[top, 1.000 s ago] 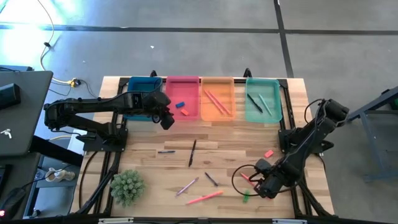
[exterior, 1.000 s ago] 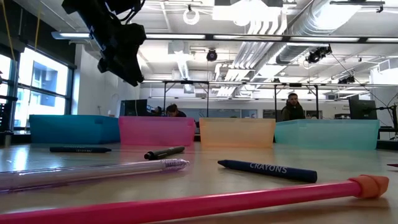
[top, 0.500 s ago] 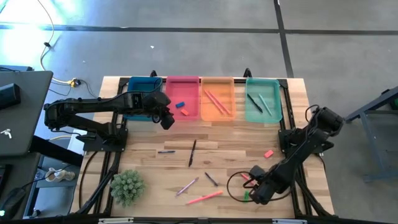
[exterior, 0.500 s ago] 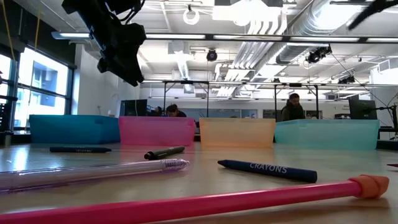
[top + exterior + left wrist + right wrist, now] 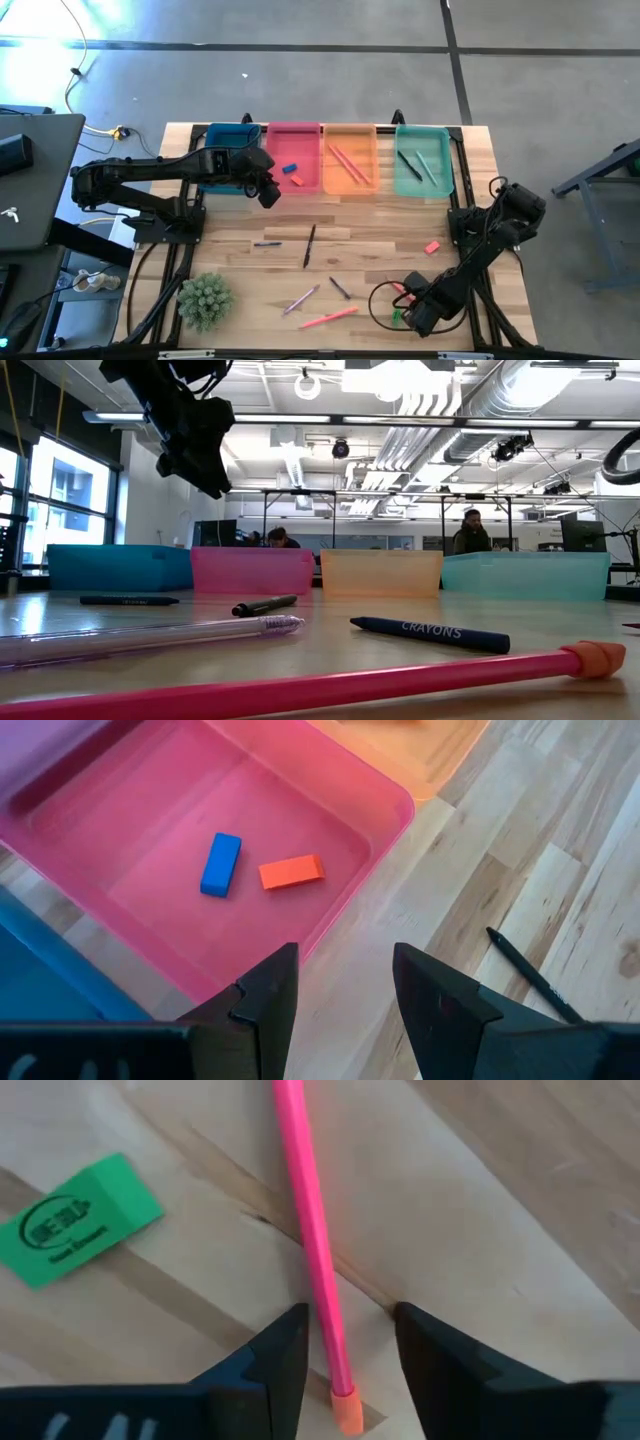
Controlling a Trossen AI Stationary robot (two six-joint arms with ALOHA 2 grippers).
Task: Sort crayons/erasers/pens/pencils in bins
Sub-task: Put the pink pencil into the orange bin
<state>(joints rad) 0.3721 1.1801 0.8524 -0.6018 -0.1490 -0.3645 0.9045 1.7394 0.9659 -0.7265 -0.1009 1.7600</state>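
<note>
The blue (image 5: 232, 158), pink (image 5: 294, 158), orange (image 5: 350, 158) and teal (image 5: 423, 158) bins stand in a row at the table's far edge. A blue eraser (image 5: 221, 863) and a red eraser (image 5: 291, 872) lie in the pink bin. My left gripper (image 5: 268, 190) hangs open and empty over the pink bin's near left corner. My right gripper (image 5: 400, 314) is open near the table's near right corner. In the right wrist view its fingers (image 5: 345, 1330) stand on either side of a pink pencil (image 5: 312, 1250) near its eraser end, apart from it. A green eraser (image 5: 80, 1220) lies beside it.
A pink eraser (image 5: 432, 247), a black pen (image 5: 309, 246), a dark crayon (image 5: 340, 288), a clear pen (image 5: 301, 299) and another dark stick (image 5: 267, 244) lie on the wood. A green plant ball (image 5: 205, 300) stands near left. Sticks lie in the orange and teal bins.
My right gripper has gone toward the table's near edge and a little toward its left, nearer the green eraser and the pink pencil's eraser end. Nothing on the table has moved.
</note>
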